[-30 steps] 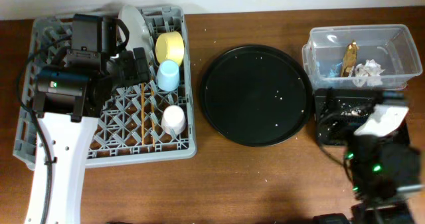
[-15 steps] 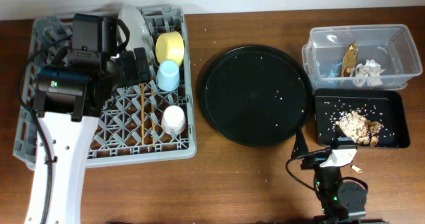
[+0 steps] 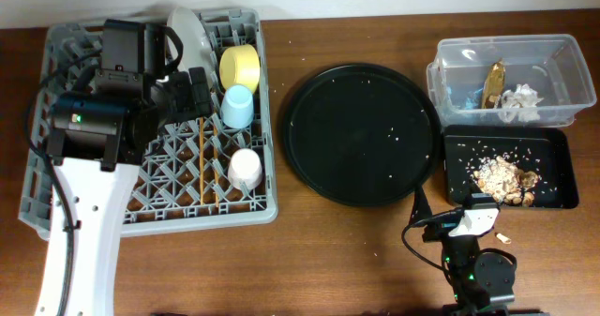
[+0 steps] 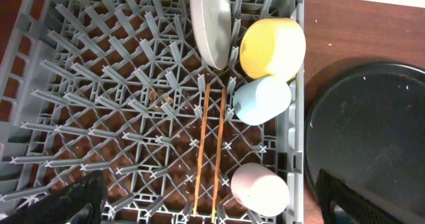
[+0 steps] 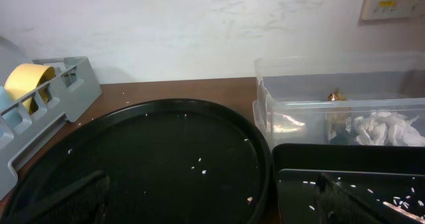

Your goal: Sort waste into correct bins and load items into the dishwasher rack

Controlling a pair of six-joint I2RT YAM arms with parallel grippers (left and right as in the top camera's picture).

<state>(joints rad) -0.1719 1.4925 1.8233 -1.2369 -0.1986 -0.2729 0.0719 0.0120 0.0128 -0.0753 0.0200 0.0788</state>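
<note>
The grey dishwasher rack (image 3: 56, 44) holds the pale grey plate (image 3: 192, 33), yellow bowl (image 3: 240, 67), light blue cup (image 3: 237, 106), pale pink cup (image 3: 246, 171) and two chopsticks (image 3: 201, 161). My left gripper (image 3: 192, 96) hovers over the rack, open and empty; in its wrist view (image 4: 212, 207) the chopsticks (image 4: 209, 144) and pink cup (image 4: 260, 189) lie between its fingers. The clear tub (image 3: 450, 49) holds the wrapper (image 3: 493, 83) and tissue (image 3: 520, 100). The black tray (image 3: 553, 138) holds food scraps (image 3: 502, 178). My right gripper (image 3: 455, 208) is open and empty, low near the front edge.
A big round black tray (image 3: 361, 133) with a few crumbs lies between the rack and the bins. The right wrist view shows it (image 5: 146, 157) close ahead, with the tub (image 5: 279, 111) and black tray (image 5: 345, 157) to the right. A crumb (image 3: 503, 234) lies on the table.
My right arm has pulled back from over the black tray to the table's front edge, uncovering the food scraps. The left arm has not moved.
</note>
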